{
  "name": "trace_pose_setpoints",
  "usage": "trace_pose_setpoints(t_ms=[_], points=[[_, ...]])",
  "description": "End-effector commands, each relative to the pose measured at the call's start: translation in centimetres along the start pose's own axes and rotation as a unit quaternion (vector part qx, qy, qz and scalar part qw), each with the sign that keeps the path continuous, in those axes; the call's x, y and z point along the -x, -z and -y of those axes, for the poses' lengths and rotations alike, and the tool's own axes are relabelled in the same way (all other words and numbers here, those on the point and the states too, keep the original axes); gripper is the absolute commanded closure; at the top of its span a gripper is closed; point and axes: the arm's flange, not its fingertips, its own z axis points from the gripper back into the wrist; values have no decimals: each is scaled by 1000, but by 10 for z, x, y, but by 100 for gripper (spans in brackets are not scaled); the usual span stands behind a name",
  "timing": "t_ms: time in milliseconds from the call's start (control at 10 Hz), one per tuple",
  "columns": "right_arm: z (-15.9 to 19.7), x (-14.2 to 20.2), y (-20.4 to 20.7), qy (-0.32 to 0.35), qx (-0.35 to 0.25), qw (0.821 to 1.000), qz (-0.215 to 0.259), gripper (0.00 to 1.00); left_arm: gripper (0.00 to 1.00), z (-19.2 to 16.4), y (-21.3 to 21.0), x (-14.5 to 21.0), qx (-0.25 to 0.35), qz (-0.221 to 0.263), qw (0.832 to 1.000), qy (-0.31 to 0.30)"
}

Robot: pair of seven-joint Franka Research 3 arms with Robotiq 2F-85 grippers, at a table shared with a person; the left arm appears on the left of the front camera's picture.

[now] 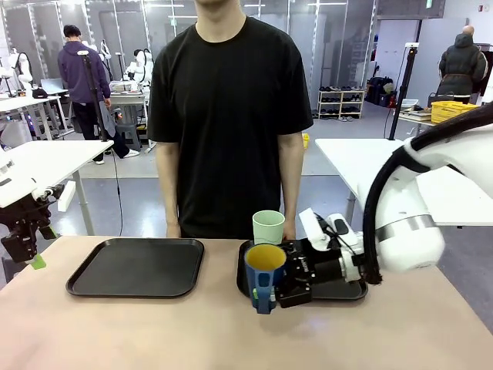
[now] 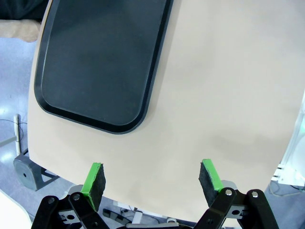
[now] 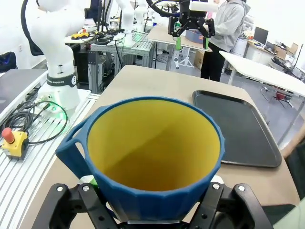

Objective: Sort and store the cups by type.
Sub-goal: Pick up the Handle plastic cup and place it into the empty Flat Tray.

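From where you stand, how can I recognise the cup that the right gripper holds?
Look at the right black tray on the table. At its near left corner the right gripper grips a dark blue mug. Unlike the mint-green tumbler behind it, it has a handle and a yellow inside.

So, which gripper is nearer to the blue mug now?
Right. The right gripper is shut on the blue mug, holding it at the right tray's front edge. The left gripper hangs open at the table's far left edge.

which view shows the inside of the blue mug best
The right wrist view: the blue mug sits close up with its yellow inside open to the camera, clamped in the right gripper. The front view shows it smaller, mostly from the side.
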Motion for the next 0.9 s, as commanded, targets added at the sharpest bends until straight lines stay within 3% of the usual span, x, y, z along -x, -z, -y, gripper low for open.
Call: trace_pose_setpoints(t_ms=[0,400,500,800], points=[[23,3,45,-15,3,1000,23,26,0,1,1,1,-10,-3,1000,-1],[67,-1,134,-2,5,998,68,26,0,1,1,1,-10,-3,1000,-1],[76,-2,152,-1,20,999,46,26,0,1,1,1,-10,-3,1000,-1],[98,-1,203,6,95,994,55,26,0,1,1,1,-10,-3,1000,-1]])
